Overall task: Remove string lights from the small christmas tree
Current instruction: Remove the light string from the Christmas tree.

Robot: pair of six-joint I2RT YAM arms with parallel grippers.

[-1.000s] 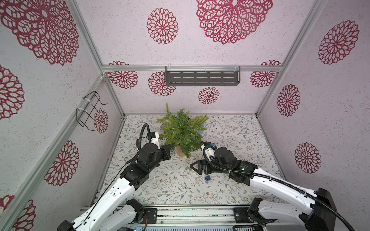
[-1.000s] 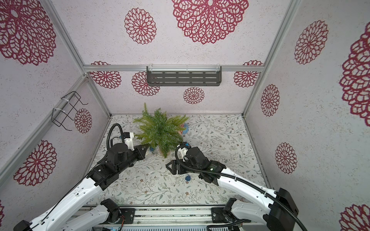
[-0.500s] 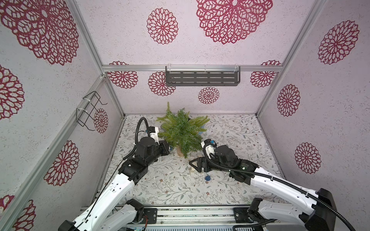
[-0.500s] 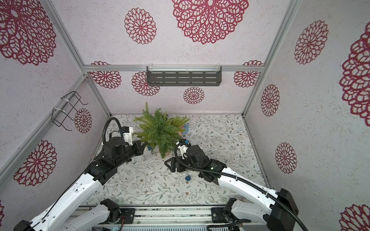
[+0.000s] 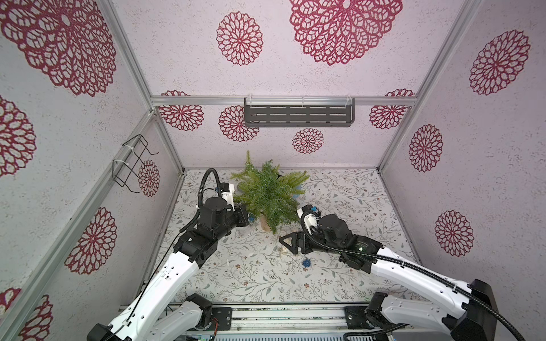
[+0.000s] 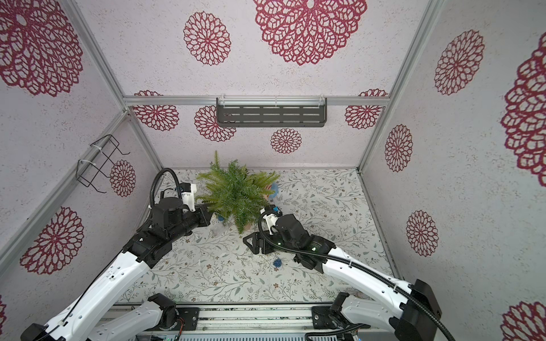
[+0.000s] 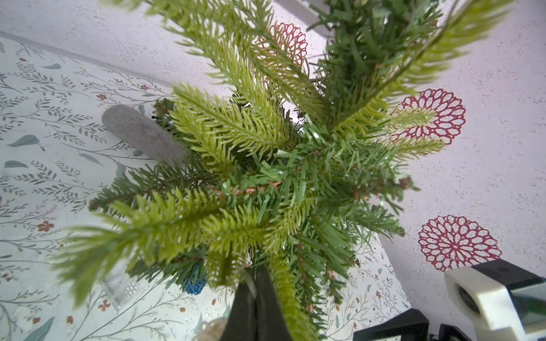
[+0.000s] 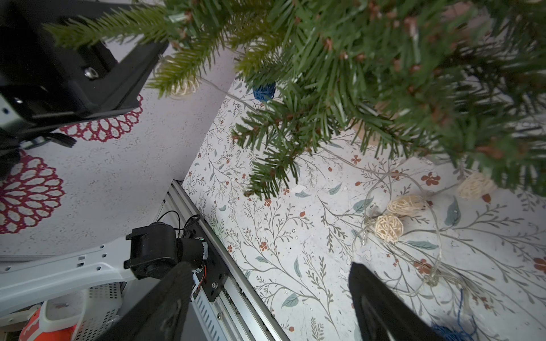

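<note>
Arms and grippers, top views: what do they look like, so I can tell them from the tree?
Both match: the left arm and right arm have white shell links with black joints and wrists, each trailed by a black ribbed cable hose. The left gripper and right gripper have black wedge-shaped fingers; white camera mounts sit behind them.

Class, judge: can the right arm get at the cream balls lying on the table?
Probably yes: the right gripper is open, and the cream balls lie just ahead of it, nothing in between.
</note>
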